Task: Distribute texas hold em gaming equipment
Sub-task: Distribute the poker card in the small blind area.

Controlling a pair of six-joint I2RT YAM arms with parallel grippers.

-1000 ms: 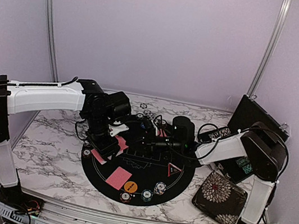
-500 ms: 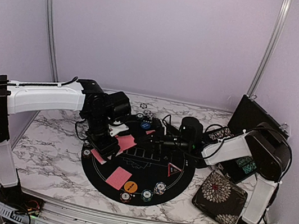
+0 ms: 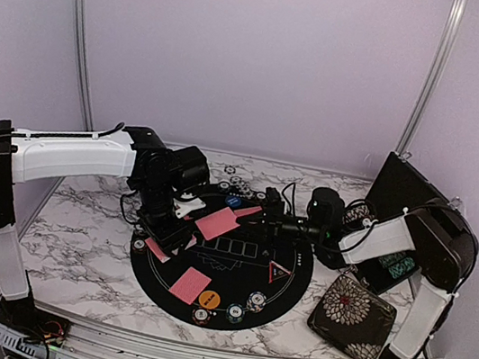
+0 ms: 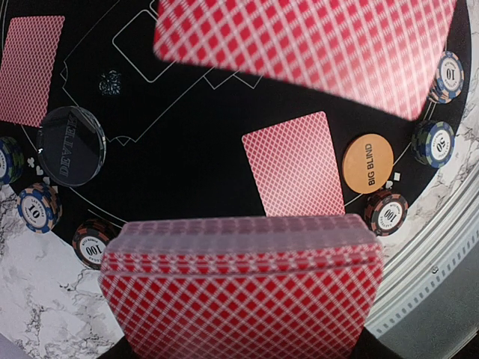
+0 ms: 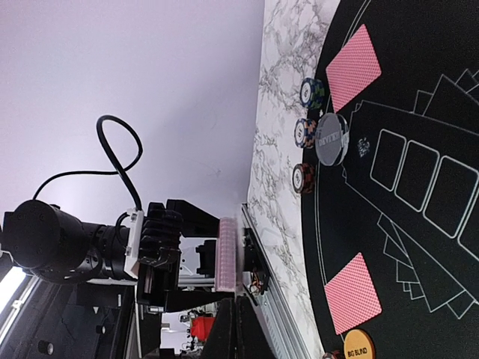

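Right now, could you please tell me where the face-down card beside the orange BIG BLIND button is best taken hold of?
Probably by its long edge facing away from the BIG BLIND button, coming in low from that bare-mat side. The face-down card lies flat and thin on the black mat, so a top-down pinch has nothing to bite, and the button crowds the opposite edge.

Left arm [image 3: 70, 157]: long link runs roughly level from the left side toward centre, wrist bent downward. Left gripper [image 3: 171, 234] points down, jaws partly apart and clamped on a deck of cards [image 4: 239, 292]. Right arm [image 3: 386, 235]: elbow raised at the right side, forearm stretched low toward centre. Right gripper [image 3: 261, 214] lies roughly level, jaws closed, pinching a single card [image 3: 217, 223] by one edge. The grippers are near each other, not touching.
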